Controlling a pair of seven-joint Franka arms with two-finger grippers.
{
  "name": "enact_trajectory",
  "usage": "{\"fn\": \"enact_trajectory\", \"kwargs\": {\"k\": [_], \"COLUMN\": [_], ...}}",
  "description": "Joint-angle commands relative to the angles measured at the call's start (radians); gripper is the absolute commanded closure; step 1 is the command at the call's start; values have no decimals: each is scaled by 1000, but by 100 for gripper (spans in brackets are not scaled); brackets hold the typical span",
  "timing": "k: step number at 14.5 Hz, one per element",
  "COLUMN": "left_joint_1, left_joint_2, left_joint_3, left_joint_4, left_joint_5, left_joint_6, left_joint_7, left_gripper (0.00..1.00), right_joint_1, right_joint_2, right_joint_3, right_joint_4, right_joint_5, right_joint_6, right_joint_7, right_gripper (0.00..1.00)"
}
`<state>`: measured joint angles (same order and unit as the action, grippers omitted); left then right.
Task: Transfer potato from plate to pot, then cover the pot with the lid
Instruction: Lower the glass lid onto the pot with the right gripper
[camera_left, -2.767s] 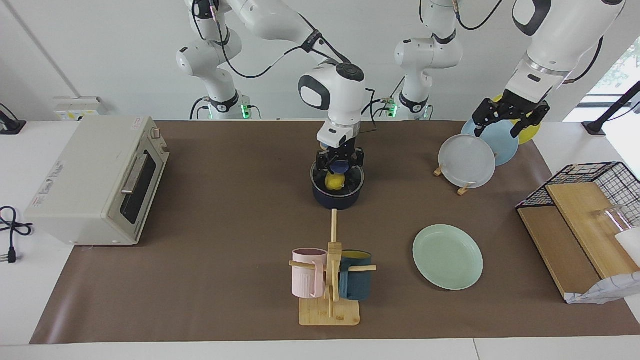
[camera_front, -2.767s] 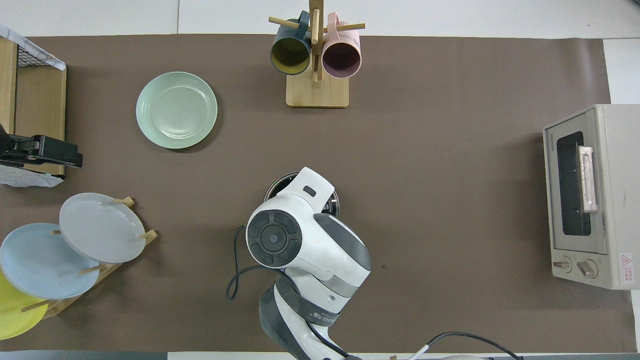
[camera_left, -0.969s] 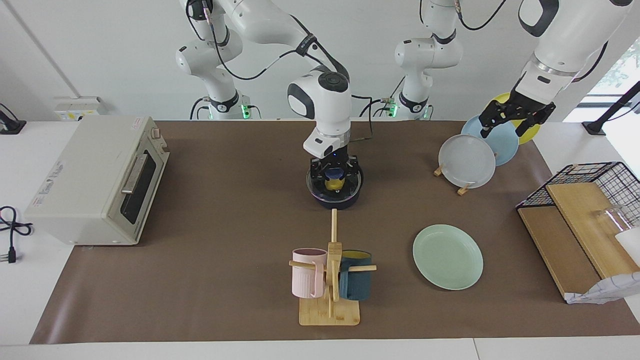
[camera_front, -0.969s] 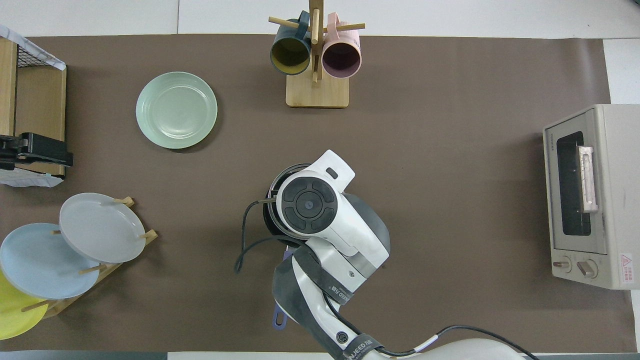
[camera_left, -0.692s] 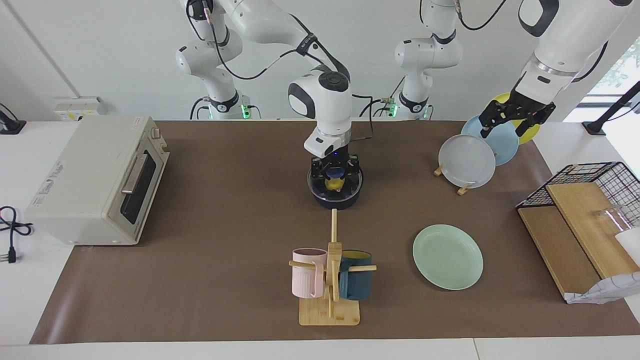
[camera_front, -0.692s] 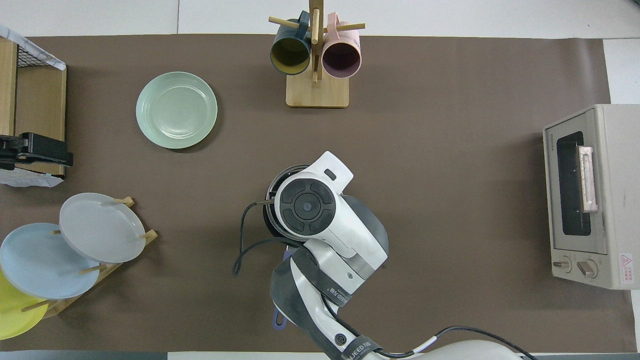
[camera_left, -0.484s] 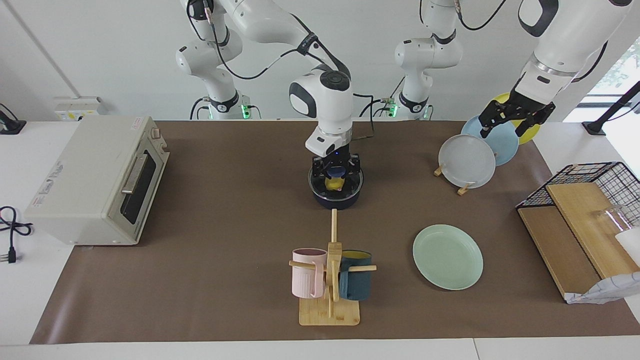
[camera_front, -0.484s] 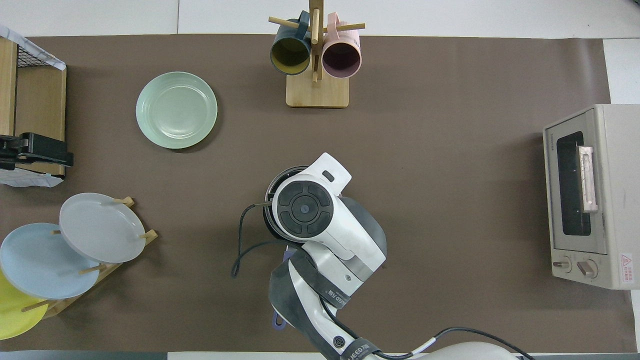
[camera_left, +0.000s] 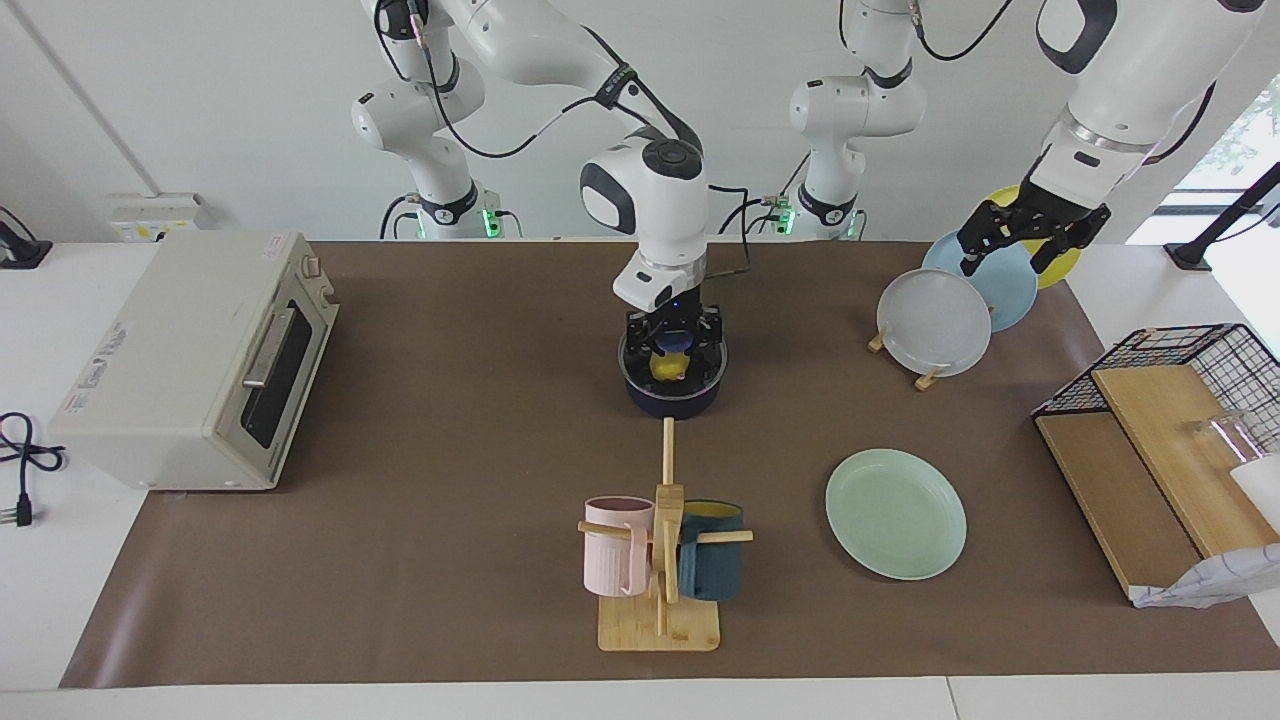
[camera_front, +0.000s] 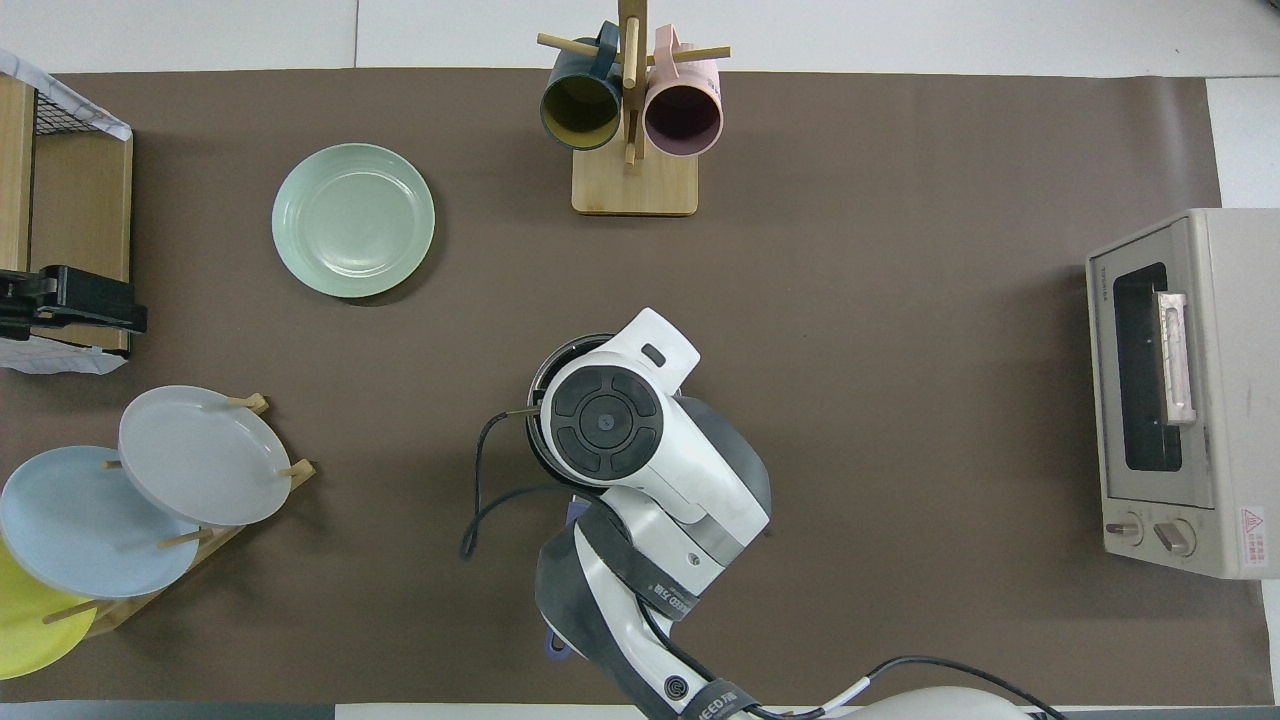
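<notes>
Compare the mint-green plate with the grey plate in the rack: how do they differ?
The mint-green plate lies flat on the brown mat; the grey plate stands tilted on edge in a wooden rack. The mint-green plate sits alone and farther from the robots; the grey plate leans beside a light blue plate. Both are round and empty.

wall: we see plain white wall (camera_left: 200, 110)
table: white table (camera_left: 40, 560), brown mat (camera_left: 450, 450) covering most
window: bright window (camera_left: 1235, 140) at left arm's end
power: socket strip (camera_left: 155, 212) by wall, black cable (camera_left: 20, 440) on table edge
light: even, soft shadows
</notes>
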<state>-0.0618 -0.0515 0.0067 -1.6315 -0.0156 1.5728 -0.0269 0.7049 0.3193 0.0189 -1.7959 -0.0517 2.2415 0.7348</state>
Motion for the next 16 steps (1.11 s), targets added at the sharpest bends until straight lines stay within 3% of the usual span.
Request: {"fn": "enact_trajectory", "kwargs": {"k": [1,16], "left_joint_1": [10,10], "left_joint_2": [-13,-13], "left_joint_3": [-10,-10], "left_joint_4": [-14,-14], "left_joint_5": [19,19], "left_joint_6": [-5,-5], "left_joint_7": [-2,-2], "left_gripper": [0,0], "right_joint_1": [8,31], "right_joint_2": [9,9], "right_joint_3": [9,9], "right_joint_4": [-34,-31], "right_joint_5": [33,33], "right_joint_6": [21,7], "right_joint_7": [-6,32], "right_gripper": [93,94]}}
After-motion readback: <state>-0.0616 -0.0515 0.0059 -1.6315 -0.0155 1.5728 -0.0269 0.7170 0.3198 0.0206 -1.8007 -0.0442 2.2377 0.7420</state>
